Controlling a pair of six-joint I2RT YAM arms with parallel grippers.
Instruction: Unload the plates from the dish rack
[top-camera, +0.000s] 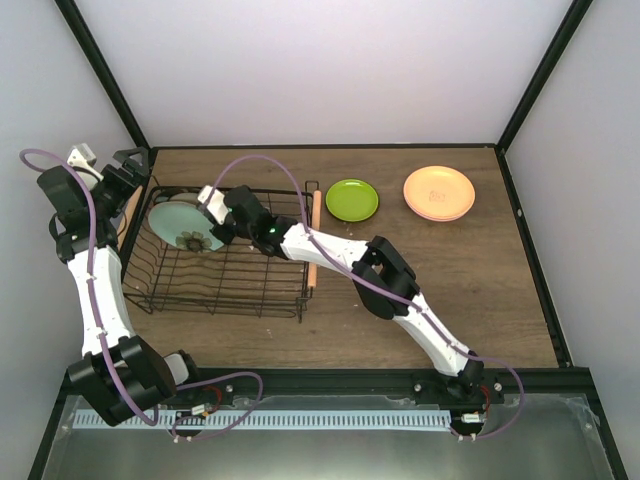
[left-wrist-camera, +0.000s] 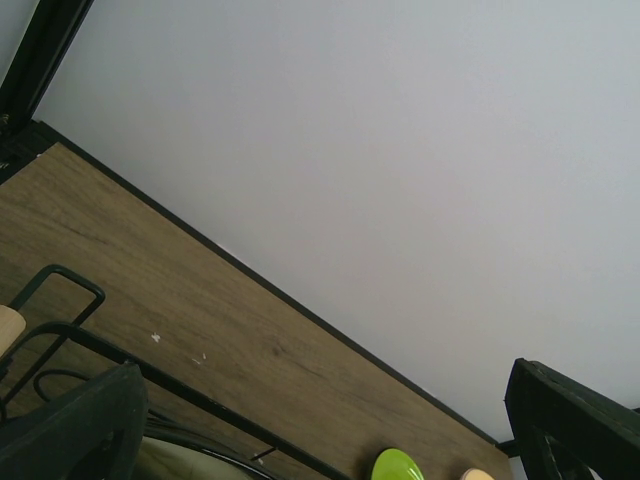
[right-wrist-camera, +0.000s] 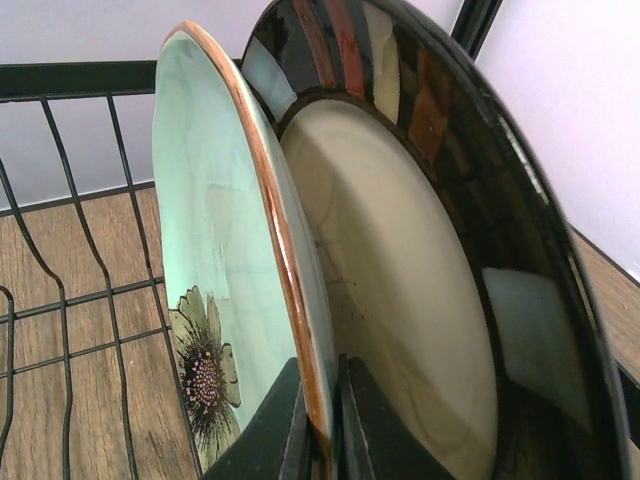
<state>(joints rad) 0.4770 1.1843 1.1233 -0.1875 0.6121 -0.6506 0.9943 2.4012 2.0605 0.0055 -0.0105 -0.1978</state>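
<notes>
- Clamping on the pale mint plate (right-wrist-camera: 215, 260) is noted: the right tool (right-wrist-camera: 325, 400) is narrowed onto its rim, and the plate stands upright at the left end of the dish rack (top-camera: 230, 290).
- Risk judged: the dark-rimmed plate (right-wrist-camera: 400, 300) lies against it and could be dragged or toppled on lifting. A thin rim hold could also slip.
- The left tool (left-wrist-camera: 320, 430) is held wide and empty by the rack.
- A lime green plate (top-camera: 352, 199) and a yellow-orange plate (top-camera: 438, 190) are set on the tabletop (top-camera: 450, 290), to the right of the rack.
</notes>
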